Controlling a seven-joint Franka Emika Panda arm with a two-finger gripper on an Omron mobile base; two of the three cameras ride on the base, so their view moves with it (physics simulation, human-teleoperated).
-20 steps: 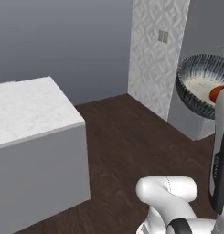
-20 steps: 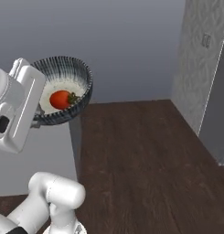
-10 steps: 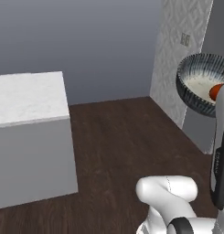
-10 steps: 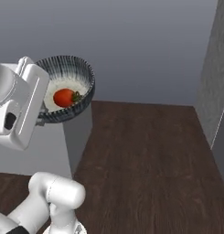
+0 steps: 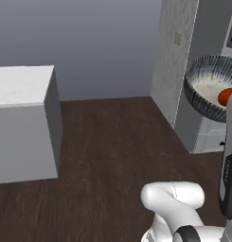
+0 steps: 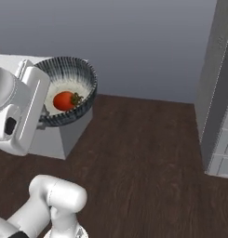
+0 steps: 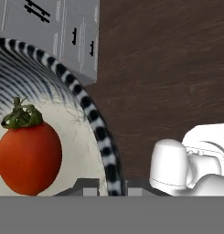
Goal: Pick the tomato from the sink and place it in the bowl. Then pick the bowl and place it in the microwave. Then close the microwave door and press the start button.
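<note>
I see a dark wooden floor [image 6: 148, 153] spreading out under the rig, with a plain grey wall [image 5: 89, 42] behind it. On the left base view a pale counter block [image 5: 22, 123] stands on the floor to my left, and a patterned tall panel [image 5: 176, 52] rises on the right with grey cabinets [image 5: 209, 132] just beside it. On the right base view a grey cabinet column [image 6: 217, 93] with drawer fronts stands at the far right.

The bowl [image 6: 71, 95] hangs in the air well above the floor, tilted toward the camera, its streaked dark outside and pale inside both plain to see. In the left base view the bowl [image 5: 207, 87] sits at the right edge, in front of the cabinets. The tomato [image 6: 64, 100] lies inside it on the pale bottom; in the hand view the tomato [image 7: 29, 155] rests against the inner wall with its green stalk up.

My gripper [image 7: 106, 188] has its jaws narrowed on the bowl's striped rim [image 7: 93, 121], one finger inside and one outside, so it carries the bowl by its edge with the tomato riding along.
</note>
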